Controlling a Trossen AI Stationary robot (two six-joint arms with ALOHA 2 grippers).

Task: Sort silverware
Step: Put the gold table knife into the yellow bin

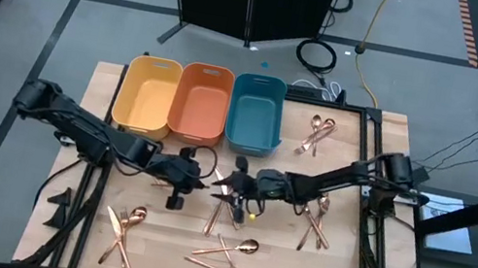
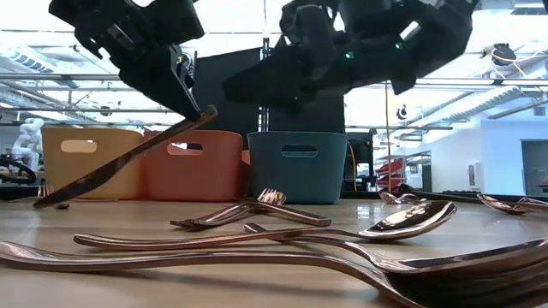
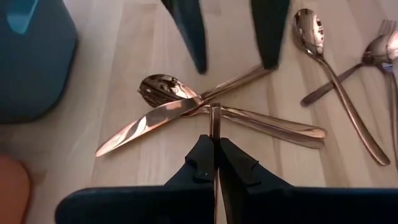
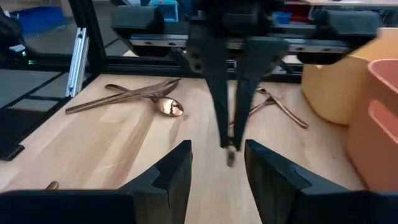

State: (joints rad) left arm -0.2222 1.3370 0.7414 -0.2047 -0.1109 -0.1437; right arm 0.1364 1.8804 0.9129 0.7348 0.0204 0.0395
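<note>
My left gripper is shut on one copper knife of the silverware, just left of the table's middle. My right gripper faces it from the right, open, with nothing between its fingers. Both hang over a small heap at the middle, where a knife lies across a spoon and other handles. Seen from the right wrist view, the held knife runs down from between the left fingers. My left gripper pinches the knife near its upper end between its two fingers, which slant down toward the table's right. A short stub shows past the fingertips. The long rest slants down under the gripper toward the table's left. Whether its lower tip touches the table, I cannot tell.
A yellow bin, an orange bin and a teal bin stand in a row at the far edge. More silverware lies near left, near middle, far right and right.
</note>
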